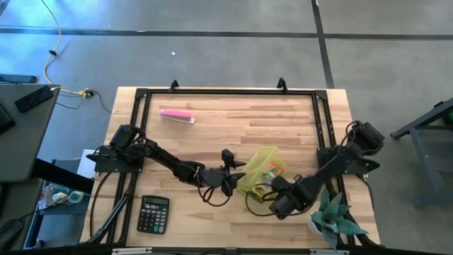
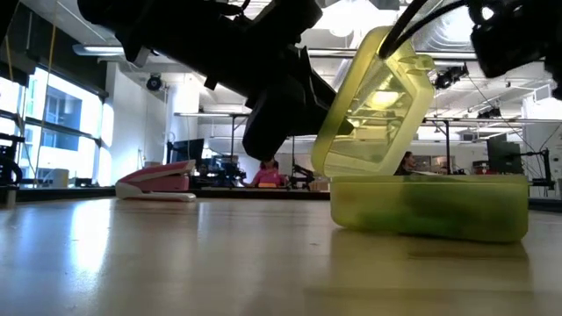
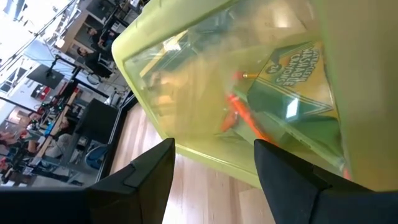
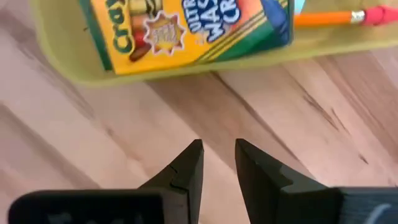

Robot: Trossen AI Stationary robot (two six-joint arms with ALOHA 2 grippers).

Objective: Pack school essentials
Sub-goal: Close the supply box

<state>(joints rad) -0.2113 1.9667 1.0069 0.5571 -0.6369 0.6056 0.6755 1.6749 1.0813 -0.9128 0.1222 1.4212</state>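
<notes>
Directly ahead of my left gripper (image 3: 214,171), whose fingers stand apart and empty, sits the translucent yellow-green case (image 1: 260,170), its lid (image 2: 373,101) tilted up. Through its wall I see the crayon box (image 3: 297,78), green and yellow with printed lettering, and an orange pencil (image 3: 245,118) beside it. My right gripper (image 4: 217,165), fingers narrowly parted and holding nothing, hovers over bare wood just short of the case's rim; beyond it lie the crayon box and the pencil with its pink eraser. The table (image 1: 233,127) is pale wood planking; a pink stapler (image 1: 176,115) lies well beyond the left gripper, a calculator (image 1: 153,214) nearer its base, a potted plant (image 1: 333,221) by the right arm. Behind, an open workshop.
</notes>
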